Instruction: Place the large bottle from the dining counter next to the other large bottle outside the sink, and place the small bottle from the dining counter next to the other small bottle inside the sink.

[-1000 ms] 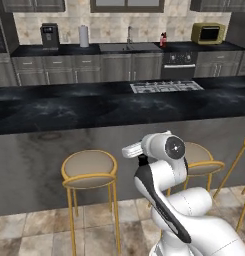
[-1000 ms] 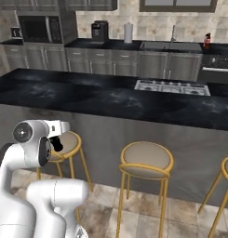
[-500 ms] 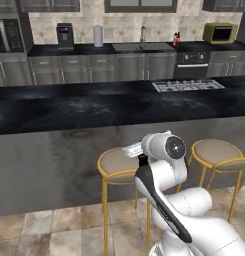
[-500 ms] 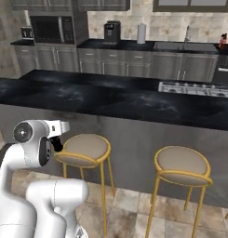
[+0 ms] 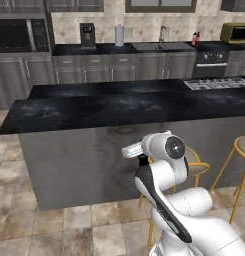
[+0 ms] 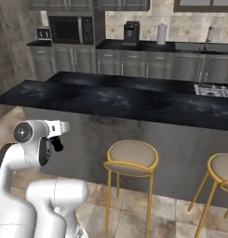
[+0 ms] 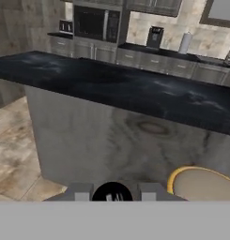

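gripper (image 5: 142,159): my jaws well apart, around a black bottle
dining counter (image 7: 135,93): ahead, above
stool (image 7: 203,183): lower right

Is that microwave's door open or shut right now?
Shut. The microwave shows its dark door lying flat and flush with its front, with no edge swung outward, in the hand view and in both base views.

Black microwave (image 6: 71,29) sits at ten o'clock in the right base view, a coffee machine (image 6: 131,32) at twelve and a white paper-towel roll (image 6: 161,34) at one; a yellow-framed stool (image 6: 131,158) stands at five
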